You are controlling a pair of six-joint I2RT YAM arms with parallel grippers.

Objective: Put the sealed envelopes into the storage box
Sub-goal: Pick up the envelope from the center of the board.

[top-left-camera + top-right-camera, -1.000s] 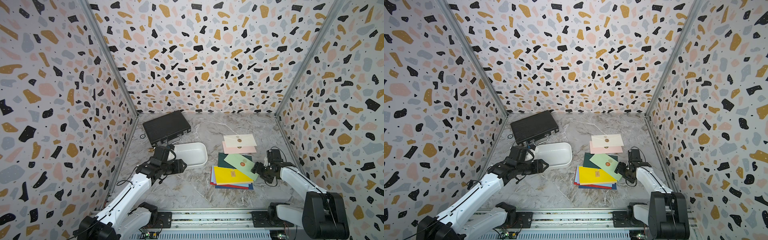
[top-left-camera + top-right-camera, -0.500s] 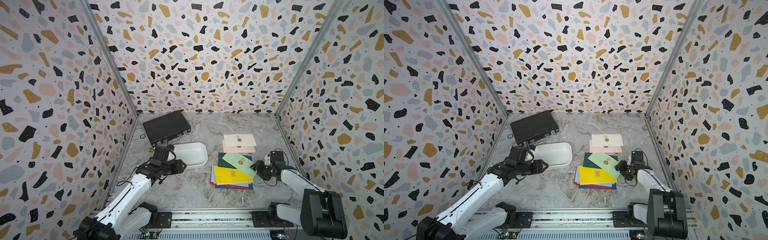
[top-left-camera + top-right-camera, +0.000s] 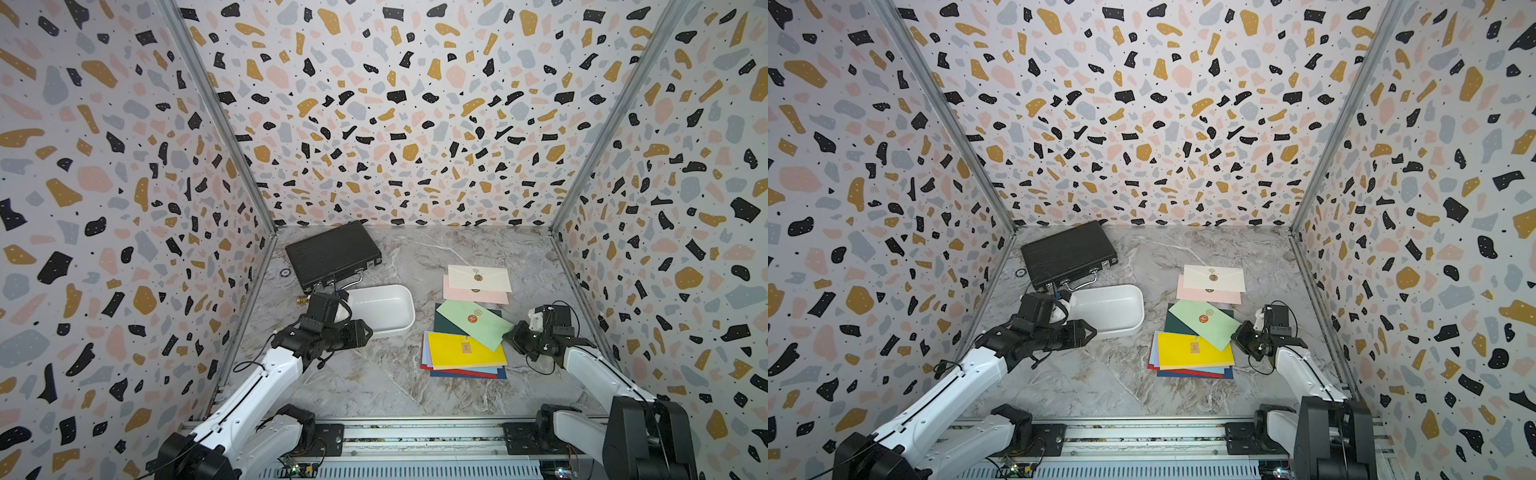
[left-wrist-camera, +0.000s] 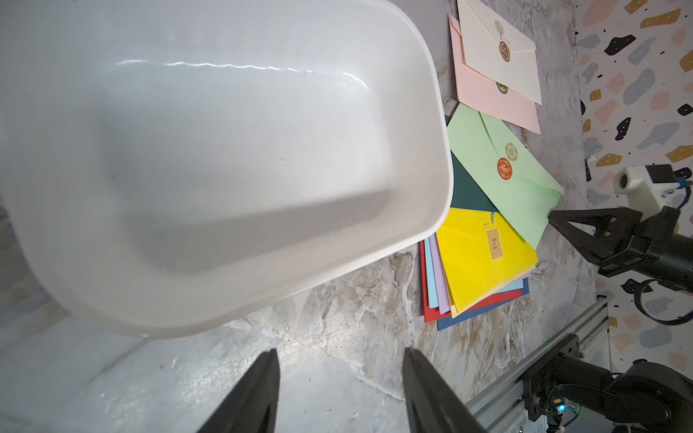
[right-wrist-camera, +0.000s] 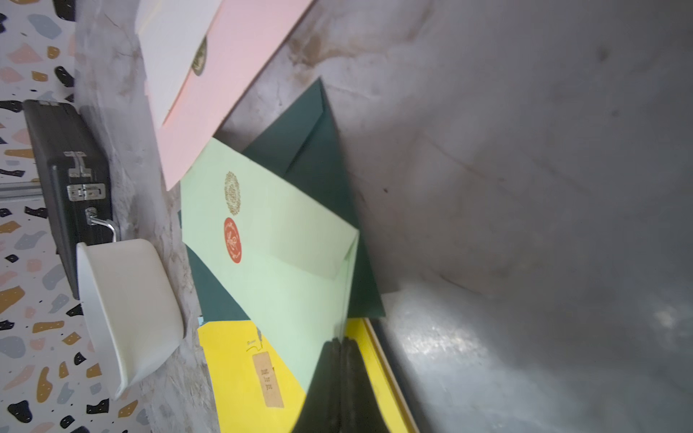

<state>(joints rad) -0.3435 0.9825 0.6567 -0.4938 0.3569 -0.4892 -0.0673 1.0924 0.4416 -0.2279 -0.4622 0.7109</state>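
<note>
The left hand [image 3: 368,333], jaws parted, hangs well apart from the light green envelope [image 3: 482,332]; the right hand [image 3: 505,335], held low, pinches its corner.

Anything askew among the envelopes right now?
The light green envelope lies diagonally across the dark green envelope and the yellow envelope, skewed against its neighbours; the right gripper is shut on its corner.

Speckled terrazzo-patterned walls [image 3: 395,104] enclose a grey marbled floor [image 3: 374,382] on three sides.
</note>
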